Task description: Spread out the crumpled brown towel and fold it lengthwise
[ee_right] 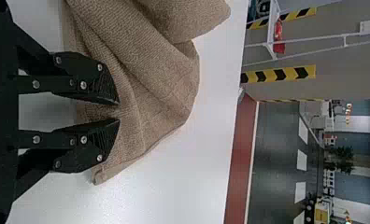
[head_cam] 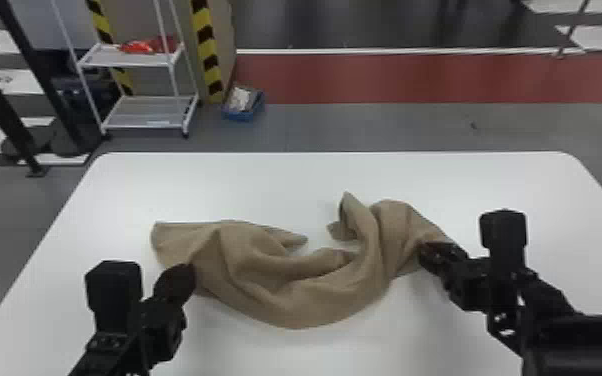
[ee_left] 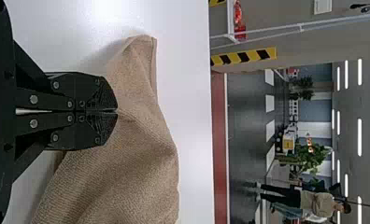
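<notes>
Our left end effector (head_cam: 189, 274) comes in from the bottom edge of the head view, reaching forward and to the right over the bench (head_cam: 290, 182); in the left wrist view its fingers meet, with a pinch of cloth at their tips. Our right end effector (head_cam: 424, 252) reaches in from the lower right, pointing forward and to the left, and the right wrist view has its fingers moderately apart, towel cloth at and between the tips, not clamped. The brown towel (head_cam: 310, 300) lies crumpled between the two, across the middle of the bench, well apart from the far edge, bowed toward us with both ends bent away. A raised peak and rolled folds stand up on its right half, and a narrow flap juts inward on its left half. Past the far edge, on the floor, a blue bin (head_cam: 243, 116) holds something white. Left of it, a white cart (head_cam: 151, 121) carries a red item (head_cam: 137, 47) on its upper shelf, near black-and-yellow striped posts (head_cam: 207, 47).
</notes>
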`<action>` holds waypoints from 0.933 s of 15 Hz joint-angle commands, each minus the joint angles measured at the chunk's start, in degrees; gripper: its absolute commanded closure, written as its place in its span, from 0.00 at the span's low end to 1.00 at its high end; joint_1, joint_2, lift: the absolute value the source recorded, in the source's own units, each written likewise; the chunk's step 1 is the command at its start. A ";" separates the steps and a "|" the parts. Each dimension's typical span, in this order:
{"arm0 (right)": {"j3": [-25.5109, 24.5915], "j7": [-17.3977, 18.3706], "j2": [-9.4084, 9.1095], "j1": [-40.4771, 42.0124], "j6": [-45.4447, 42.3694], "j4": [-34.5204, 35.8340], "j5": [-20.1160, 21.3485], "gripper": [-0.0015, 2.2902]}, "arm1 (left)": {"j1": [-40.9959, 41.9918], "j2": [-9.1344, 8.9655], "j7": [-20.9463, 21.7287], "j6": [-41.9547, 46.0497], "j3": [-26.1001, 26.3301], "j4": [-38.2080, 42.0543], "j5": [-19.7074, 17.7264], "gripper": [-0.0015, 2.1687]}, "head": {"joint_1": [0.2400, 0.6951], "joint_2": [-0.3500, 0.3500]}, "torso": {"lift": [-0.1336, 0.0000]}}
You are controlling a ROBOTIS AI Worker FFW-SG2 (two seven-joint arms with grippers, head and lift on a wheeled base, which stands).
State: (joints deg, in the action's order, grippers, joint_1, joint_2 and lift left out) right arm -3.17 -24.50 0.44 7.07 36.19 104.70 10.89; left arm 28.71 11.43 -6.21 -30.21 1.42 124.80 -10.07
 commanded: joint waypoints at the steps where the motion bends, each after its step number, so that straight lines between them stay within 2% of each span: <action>1: -1.31 -1.78 0.09 0.14 -0.90 1.12 -1.22 0.64 | -0.06 0.00 0.06 -2.09 -0.37 1.24 -0.13 0.78 | 1.00 0.56 | 0.07; 4: -2.63 -2.31 1.23 0.75 -0.90 4.28 -3.60 0.65 | 0.64 0.09 -0.03 -3.15 -0.90 4.75 -0.66 0.78 | 1.00 0.56 | 0.07; 7: -6.23 -3.36 1.67 2.60 1.04 12.19 -8.87 0.65 | 1.43 0.09 -0.20 -5.26 -1.07 9.85 -0.66 0.78 | 1.00 0.55 | 0.07; 9: -9.84 -3.89 2.46 4.00 5.26 18.87 -13.09 0.65 | 2.57 0.18 -0.64 -10.18 -2.04 15.21 -0.66 0.78 | 1.00 0.51 | 0.07; 12: -16.78 -3.89 2.99 4.71 15.28 28.81 -20.21 0.65 | 2.84 0.26 -0.90 -23.01 -2.83 23.65 -0.74 0.78 | 1.00 0.46 | 0.07; 14: -21.97 -3.89 3.17 3.92 21.08 32.32 -24.60 0.65 | 3.01 0.44 -2.31 -30.22 -4.15 28.22 -0.74 0.78 | 1.00 0.43 | 0.07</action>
State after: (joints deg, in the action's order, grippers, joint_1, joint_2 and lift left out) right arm -21.56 -28.39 3.44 11.54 53.16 134.42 -10.57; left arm 31.64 11.77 -7.96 -55.63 -2.01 149.95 -10.82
